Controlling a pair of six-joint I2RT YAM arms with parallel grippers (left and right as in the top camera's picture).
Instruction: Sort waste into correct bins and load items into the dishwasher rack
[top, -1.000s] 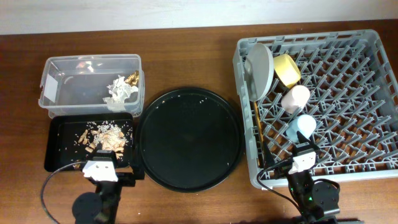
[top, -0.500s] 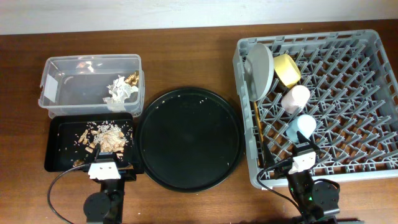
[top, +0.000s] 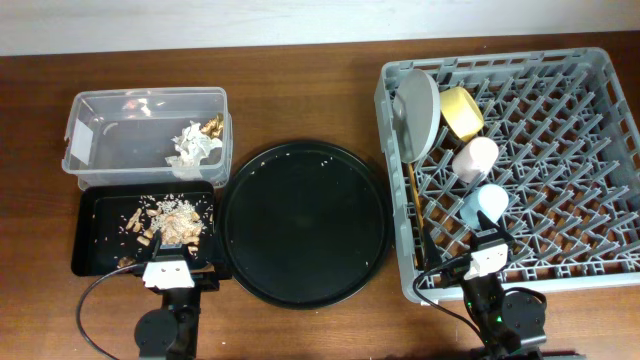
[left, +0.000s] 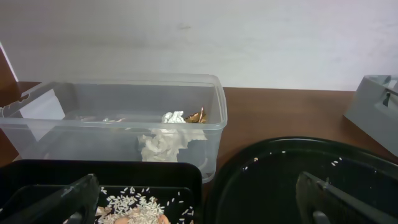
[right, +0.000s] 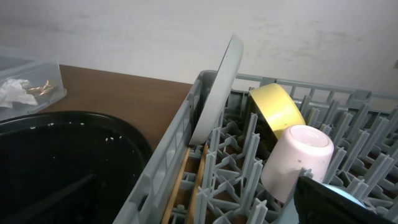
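Note:
The clear tub (top: 100, 140) holds white tissue (top: 195, 148) and gold foil (top: 212, 126). The black tray (top: 100, 235) holds tan food scraps (top: 170, 222). The grey rack (top: 560, 150) holds the plate (top: 420, 110) on edge, the yellow bowl (top: 462, 112), pink cup (top: 474, 157), light blue cup (top: 484, 205) and chopsticks (top: 415, 200). My left gripper (left: 199, 205) is open and empty at the black tray's near edge. My right gripper (right: 199, 205) is open and empty at the rack's front edge, by the chopsticks (right: 186, 180) and light blue cup.
A large round black tray (top: 305, 222) with a few white specks lies between the bins and the rack. Brown table shows around everything, with a white wall at the back. Cables run from both arm bases at the front edge.
The left arm shifted slightly to the right a second ago and has stayed still since. The right arm and all objects have not moved.

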